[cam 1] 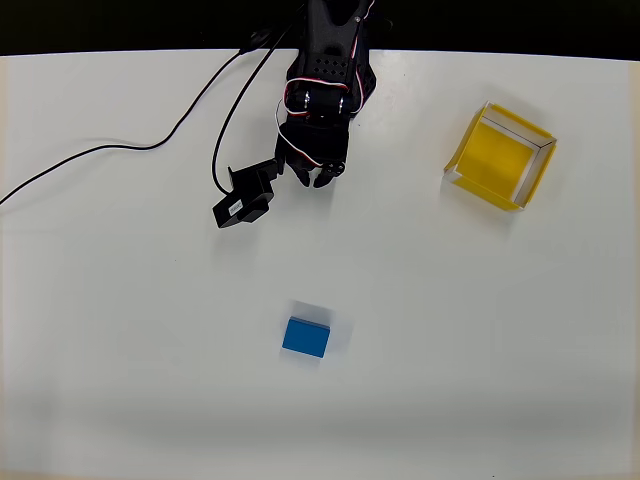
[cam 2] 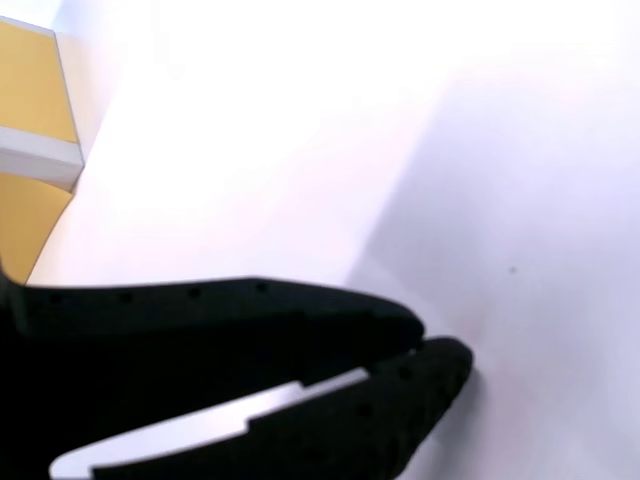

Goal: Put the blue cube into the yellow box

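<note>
In the overhead view the blue cube point(cam 1: 305, 337) lies nearest the bottom edge of the picture, flat on the white table point(cam 1: 480, 330), a little left of centre and slightly turned, with bare tabletop all round it: open surface to the left, to the right and below, and a wide free stretch between it and the arm above. Nothing touches it. Farther up, the black gripper point(cam 1: 318, 175) hangs over the table near its upper edge, well apart from the cube; its two fingers come together at their tips in the wrist view point(cam 2: 435, 350), so the jaws stand closed on nothing. A small black camera block point(cam 1: 245, 197) juts out to the left of the gripper, and a thin black cable point(cam 1: 120, 148) trails from it up toward the arm's base at the top edge. The yellow box point(cam 1: 500, 155) sits toward the upper right, turned at an angle, open-topped with pale rims and its yellow floor bare, clear table on every side of it; in the wrist view a corner of it shows at the left edge point(cam 2: 25, 90). Beyond the table's far edge runs a dark band. No writing or brand mark can be read on any item.
</note>
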